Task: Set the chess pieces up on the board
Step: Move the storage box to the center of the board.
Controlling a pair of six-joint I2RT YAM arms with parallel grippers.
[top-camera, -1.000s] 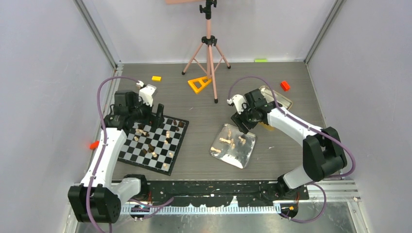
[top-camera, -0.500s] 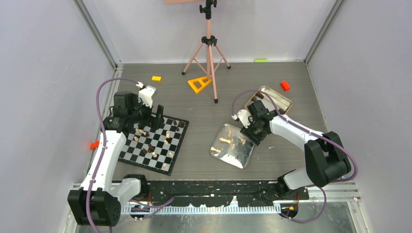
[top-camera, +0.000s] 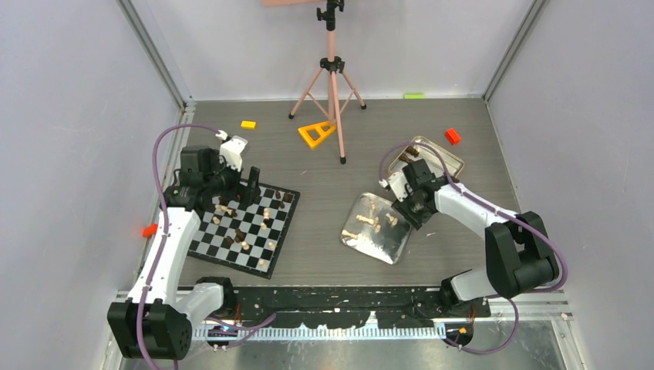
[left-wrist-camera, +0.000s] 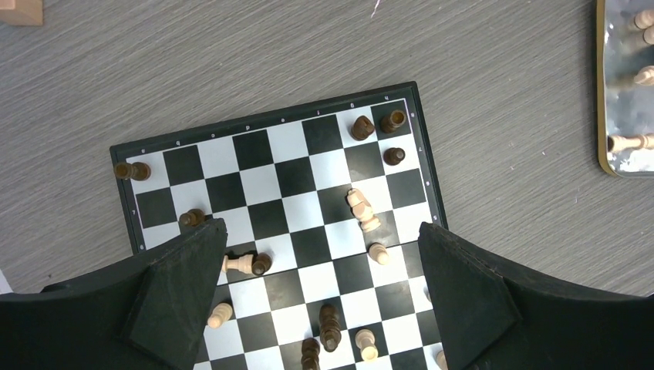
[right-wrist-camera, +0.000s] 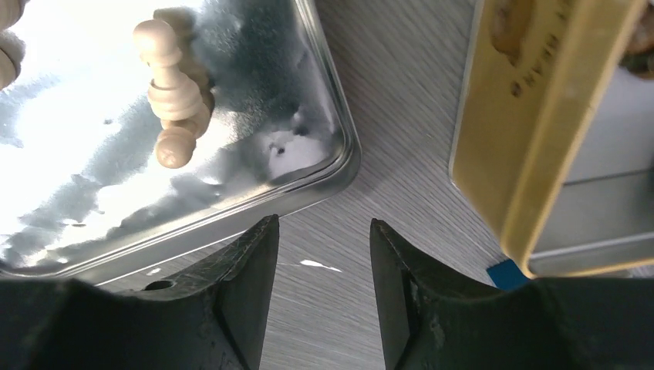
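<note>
Chess pieces [left-wrist-camera: 362, 212]: I found them strewn on the board [left-wrist-camera: 293, 177], some toppled, none ranked; more lay in the tray [top-camera: 389, 243], centre-right. Left pincer [left-wrist-camera: 318, 231] released; right pincer [right-wrist-camera: 324, 223] part-open, empty.

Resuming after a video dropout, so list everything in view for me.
board: one, black-and-white, left of table
chess pieces: many, tan and dark brown, scattered on board, some toppled
tray: one, silver, centre-right, several tan pieces on it
tin: one, gold-rimmed, behind tray, dark pieces inside
tripod: one, pink, back centre
blocks: four, yellow, yellow triangle, green, red, along the back
left tool: open, above board
right tool: open, empty, low between tray and tin
</note>
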